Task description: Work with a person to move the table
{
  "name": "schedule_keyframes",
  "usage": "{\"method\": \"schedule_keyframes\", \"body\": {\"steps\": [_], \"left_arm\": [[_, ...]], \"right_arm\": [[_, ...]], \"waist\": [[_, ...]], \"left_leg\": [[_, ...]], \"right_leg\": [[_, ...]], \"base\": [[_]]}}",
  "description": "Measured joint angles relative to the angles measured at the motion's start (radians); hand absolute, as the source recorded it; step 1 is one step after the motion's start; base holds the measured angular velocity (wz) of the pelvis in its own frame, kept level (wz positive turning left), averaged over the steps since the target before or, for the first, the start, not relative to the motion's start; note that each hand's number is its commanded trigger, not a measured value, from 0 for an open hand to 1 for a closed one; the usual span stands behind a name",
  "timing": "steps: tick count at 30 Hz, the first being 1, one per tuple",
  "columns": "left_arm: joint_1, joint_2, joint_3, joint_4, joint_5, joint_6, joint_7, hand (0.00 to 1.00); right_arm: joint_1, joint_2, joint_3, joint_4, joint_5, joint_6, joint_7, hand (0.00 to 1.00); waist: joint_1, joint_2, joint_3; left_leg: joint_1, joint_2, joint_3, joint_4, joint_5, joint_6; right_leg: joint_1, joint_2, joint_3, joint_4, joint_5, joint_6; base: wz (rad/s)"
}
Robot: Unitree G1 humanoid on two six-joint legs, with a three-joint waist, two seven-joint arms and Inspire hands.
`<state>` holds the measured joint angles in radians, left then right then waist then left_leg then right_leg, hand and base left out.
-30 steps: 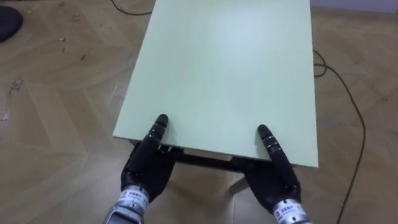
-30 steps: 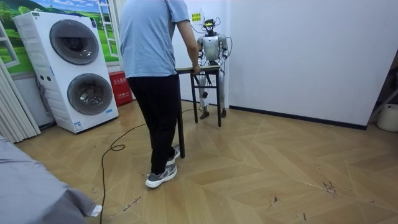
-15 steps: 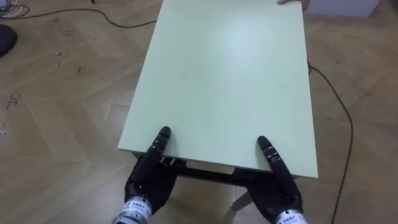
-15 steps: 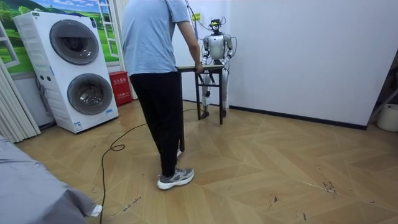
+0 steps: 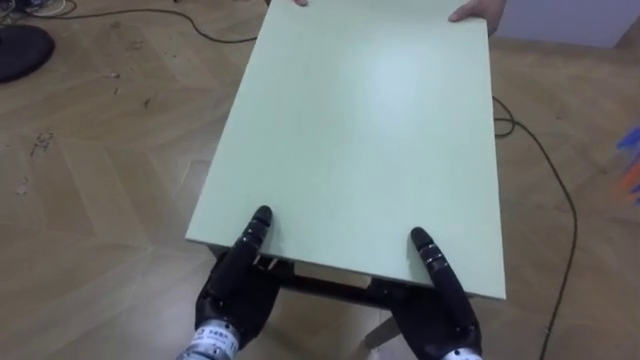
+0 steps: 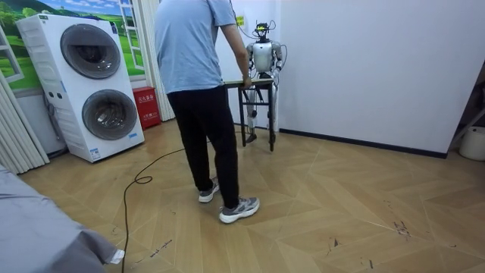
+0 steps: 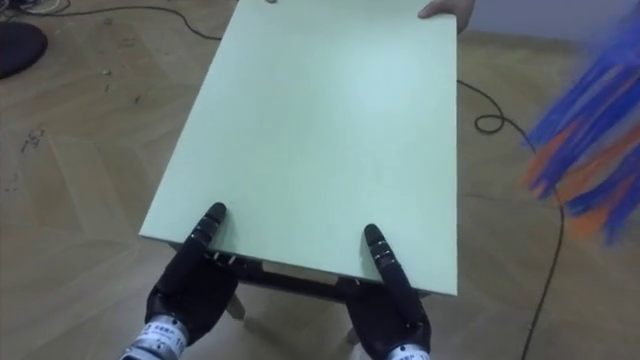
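Table (image 5: pixel 360 130) clamped: left robot hand (image 5: pixel 240 275), right robot hand (image 5: pixel 445 295).

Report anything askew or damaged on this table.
Nothing stands out: the table looks level and unmarked, left hand and right hand at its near edge, a person's hand at the far edge.

A home-style laundry corner: stacked washing machines (image 6: pixel 95 83), curtain (image 6: pixel 17 129), landscape poster (image 6: pixel 83 6), herringbone wood floor (image 6: pixel 341 205), white wall (image 6: pixel 379 61).
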<state>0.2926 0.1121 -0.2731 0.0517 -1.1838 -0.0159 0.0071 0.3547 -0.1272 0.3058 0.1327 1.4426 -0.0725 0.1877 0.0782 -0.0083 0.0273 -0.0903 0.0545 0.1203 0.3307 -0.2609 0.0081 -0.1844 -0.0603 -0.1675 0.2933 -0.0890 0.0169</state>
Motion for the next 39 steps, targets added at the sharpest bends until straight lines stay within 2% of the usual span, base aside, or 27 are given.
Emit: {"method": "schedule_keyframes", "body": {"steps": [5,10,13,15,16,18,20,23,26,28,30,32,35,39], "left_arm": [[0.006,0.000,0.004,0.000,0.000,0.000,-0.002,1.00],[0.030,-0.004,0.014,0.000,-0.004,0.000,-0.028,1.00],[0.039,-0.010,0.017,0.000,-0.006,0.000,-0.035,1.00],[0.040,-0.010,0.017,0.000,-0.006,0.000,-0.036,1.00],[0.038,-0.010,0.017,0.000,-0.006,0.000,-0.038,1.00],[0.037,-0.014,0.016,0.000,-0.004,-0.001,-0.041,1.00],[0.037,-0.015,0.013,0.000,-0.004,-0.001,-0.041,1.00],[0.039,-0.015,0.010,0.001,-0.002,-0.001,-0.041,1.00],[0.039,-0.015,0.012,0.001,-0.001,-0.002,-0.042,1.00],[0.039,-0.016,0.016,-0.001,-0.001,-0.002,-0.044,1.00],[0.039,-0.016,0.016,-0.003,-0.001,-0.002,-0.044,1.00],[0.046,-0.021,0.013,-0.004,-0.001,-0.022,-0.044,1.00],[0.065,-0.024,0.010,-0.004,-0.001,-0.036,-0.044,1.00],[0.068,-0.026,0.007,-0.004,-0.001,-0.037,-0.044,1.00]], "right_arm": [[-0.001,-0.007,0.024,0.000,0.000,-0.028,0.002,1.00],[-0.001,-0.017,0.028,0.000,-0.010,-0.025,0.014,1.00],[-0.002,-0.021,0.026,0.000,-0.024,-0.024,0.019,1.00],[-0.007,-0.025,0.025,0.000,-0.025,-0.022,0.019,1.00],[-0.008,-0.025,0.024,0.000,-0.025,-0.022,0.020,1.00],[-0.009,-0.023,0.018,0.001,-0.032,-0.022,0.024,1.00],[-0.009,-0.023,0.015,0.003,-0.031,-0.022,0.026,1.00],[-0.007,-0.025,0.014,0.007,-0.027,-0.021,0.028,1.00],[-0.009,-0.023,0.013,0.006,-0.031,-0.021,0.030,1.00],[-0.016,-0.022,0.015,0.006,-0.031,-0.020,0.030,1.00],[-0.025,-0.025,0.015,0.006,-0.031,-0.017,0.030,1.00],[-0.033,-0.026,0.021,0.006,-0.034,-0.015,0.030,1.00],[-0.033,-0.028,0.026,0.006,-0.040,-0.012,0.028,1.00],[-0.032,-0.030,0.024,0.006,-0.046,-0.012,0.028,1.00]], "waist": [[0.021,-0.005,0.0000],[0.038,-0.004,0.0003],[0.032,0.000,0.0018],[0.031,0.002,0.0012],[0.028,0.004,0.0010],[-0.001,0.011,0.0000],[-0.035,0.015,-0.0002],[-0.046,0.029,-0.0013],[-0.043,0.051,-0.0005],[-0.036,0.059,-0.0022],[-0.024,0.062,-0.0043],[-0.006,0.062,-0.0042],[0.006,0.060,-0.0029],[0.005,0.057,-0.0009]], "left_leg": [[0.003,0.024,-0.013,0.014,-0.012,-0.022],[-0.007,0.037,-0.031,0.015,-0.013,-0.034],[-0.026,0.039,-0.070,0.013,-0.008,-0.043],[-0.048,0.039,-0.100,0.023,-0.003,-0.050],[-0.059,0.040,-0.100,0.031,-0.001,-0.053],[-0.091,0.043,-0.078,0.047,0.016,-0.053],[-0.097,0.060,0.040,0.040,0.050,-0.045],[-0.087,0.062,0.100,0.012,0.082,-0.037],[-0.080,0.051,0.106,-0.021,0.109,-0.034],[-0.081,0.042,0.104,-0.035,0.122,-0.033],[-0.080,0.035,0.098,-0.050,0.132,-0.030],[-0.080,0.028,0.090,-0.058,0.136,-0.026],[-0.075,0.009,0.080,-0.061,0.137,-0.019],[-0.092,-0.024,0.065,-0.058,0.142,0.011]], "right_leg": [[0.008,0.023,-0.014,-0.004,-0.006,-0.014],[0.012,0.033,-0.038,-0.006,-0.014,-0.028],[0.028,0.036,-0.072,-0.023,-0.019,-0.035],[0.035,0.032,-0.113,-0.024,-0.032,-0.042],[0.035,0.031,-0.125,-0.024,-0.038,-0.044],[0.047,0.016,-0.185,-0.024,-0.051,-0.044],[0.077,-0.001,-0.259,-0.033,-0.067,-0.043],[0.122,-0.006,-0.312,-0.058,-0.078,-0.042],[0.146,-0.011,-0.357,-0.075,-0.082,-0.040],[0.147,-0.016,-0.369,-0.074,-0.086,-0.039],[0.149,-0.026,-0.387,-0.073,-0.088,-0.036],[0.155,-0.030,-0.403,-0.071,-0.089,-0.034],[0.166,-0.052,-0.420,-0.049,-0.100,-0.016],[0.171,-0.095,-0.450,0.001,-0.121,0.010]], "base": [[0.01],[0.12],[0.40],[0.53],[0.80],[1.06],[1.14],[0.93],[0.54],[0.43],[0.31],[0.24],[0.29],[0.56]]}}
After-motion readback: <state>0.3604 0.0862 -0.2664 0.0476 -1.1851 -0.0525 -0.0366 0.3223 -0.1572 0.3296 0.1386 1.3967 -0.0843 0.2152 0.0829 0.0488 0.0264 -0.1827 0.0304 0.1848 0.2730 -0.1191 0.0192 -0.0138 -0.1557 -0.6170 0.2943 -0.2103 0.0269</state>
